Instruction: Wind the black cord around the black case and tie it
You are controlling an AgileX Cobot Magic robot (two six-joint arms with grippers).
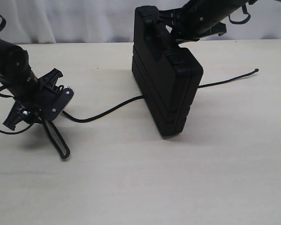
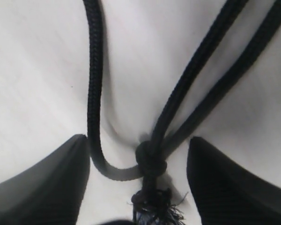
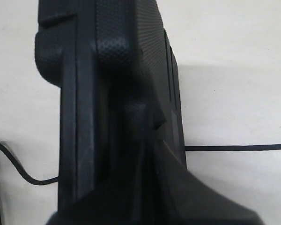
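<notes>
Pale wood-grain table (image 1: pixel 178 187) fills the scene, with a white curtain (image 1: pixel 84 18) behind it. The black case (image 1: pixel 166 79) stands on edge near the middle of the table, a little toward the back, leaning slightly. Its faces are plain matte black, showing only moulded ribs and a pebbled texture in the right wrist view. The right gripper (image 1: pixel 177 32) reaches down from the upper edge of the exterior view, where its arm is cut off, and is closed on the case's top end. The exact spot it pinches is lost in black on black, and close up only one dark finger (image 3: pixel 178 197) shows against the case's side. The black cord (image 1: pixel 103 112) lies flat on the table. Its plain end (image 1: pixel 255 71) rests well to the right of the case, and from there it runs to the case's foot. It comes out again on the left and curves toward the left arm (image 1: pixel 11 65). The stretch at the case is hidden, so I cannot tell whether it passes under or behind it. The narrow loop (image 1: pixel 58 138) lies by the left gripper (image 2: pixel 138 140), whose jaws stand wide apart and hold nothing. The knot (image 2: pixel 152 161) sits on the table between them, touching neither. The frayed tuft (image 2: pixel 154 206) below the knot is partly cut off by the frame, and the loop's far end runs out of the left wrist view.
</notes>
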